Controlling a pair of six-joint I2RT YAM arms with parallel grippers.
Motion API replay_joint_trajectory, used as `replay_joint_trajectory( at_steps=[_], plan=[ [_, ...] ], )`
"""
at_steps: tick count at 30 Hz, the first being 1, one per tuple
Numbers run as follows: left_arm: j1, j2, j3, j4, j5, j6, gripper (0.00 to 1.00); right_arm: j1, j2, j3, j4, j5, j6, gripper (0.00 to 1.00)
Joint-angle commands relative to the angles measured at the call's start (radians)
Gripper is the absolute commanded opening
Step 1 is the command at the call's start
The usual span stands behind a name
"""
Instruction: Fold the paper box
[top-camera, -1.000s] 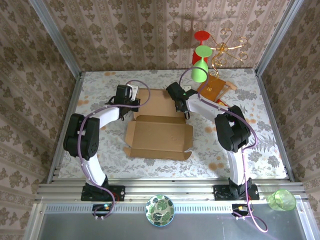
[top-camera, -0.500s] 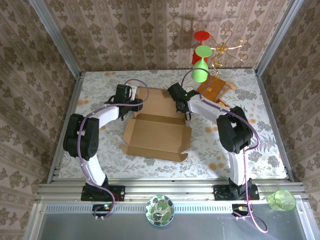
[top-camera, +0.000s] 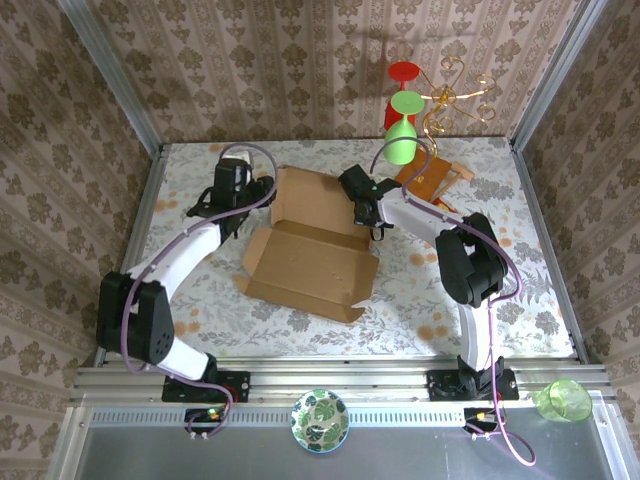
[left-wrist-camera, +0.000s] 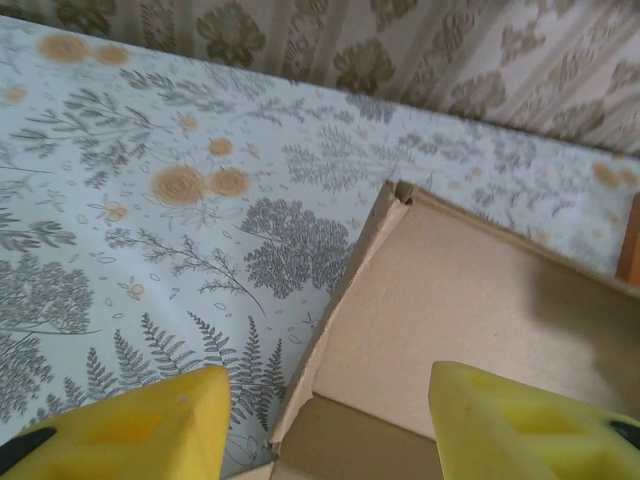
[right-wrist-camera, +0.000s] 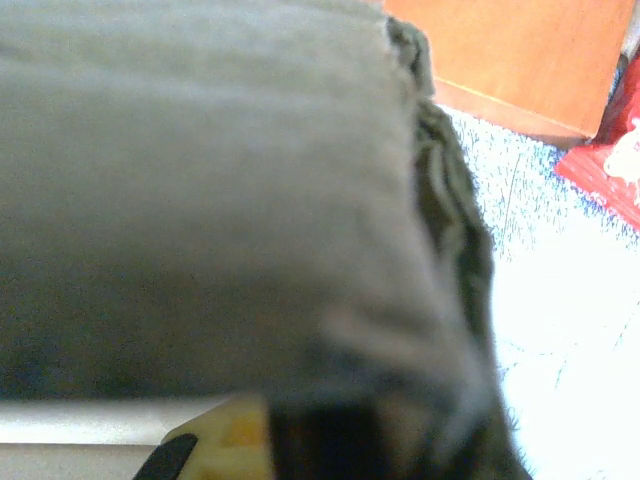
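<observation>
Roughly mid-table sits the paper box (top-camera: 310, 255), opened out flat on the floral cloth of the table (top-camera: 520, 290). Its big base panel is toward the near side. Its far panel (top-camera: 315, 195) is tilted up off the table.

Left gripper (top-camera: 258, 193) is at the box's far-left corner. In the left wrist view its 2 yellow fingers (left-wrist-camera: 130, 425) are spread wide. The box's left wall edge (left-wrist-camera: 345, 290) runs up between them, and neither finger touches the cardboard. It holds nothing.

Right gripper (top-camera: 368, 212) is at the right edge of the far panel. The right wrist view is mostly blurred cardboard right against the lens, with a ragged corrugated edge (right-wrist-camera: 445, 210) and a bit of yellow finger (right-wrist-camera: 215, 450) at the bottom. Jaws closed, pinching that panel edge.

Just right of the right gripper lies an orange-brown flat piece (top-camera: 430, 178). A green glass (top-camera: 400, 142) and a red glass (top-camera: 404, 72) are at the far side, by a gold wire stand (top-camera: 458, 95). On the near rail are a patterned bowl (top-camera: 319, 420) and, far right, a green cup (top-camera: 563, 400).
</observation>
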Motion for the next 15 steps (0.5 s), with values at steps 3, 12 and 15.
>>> replay_joint_trajectory(
  at_steps=[3, 12, 15],
  plan=[
    [0.004, -0.081, 0.053, -0.298, -0.077, -0.193, 0.63, -0.007, -0.003, -0.008, -0.141, -0.124, 0.133, 0.0],
    [-0.091, -0.284, -0.042, -0.762, -0.054, -0.493, 0.51, -0.012, 0.01, 0.001, -0.166, -0.259, 0.271, 0.0],
    [-0.145, -0.329, -0.073, -0.827, -0.064, -0.576, 0.51, -0.011, 0.004, -0.009, -0.159, -0.284, 0.294, 0.0]
  ],
)
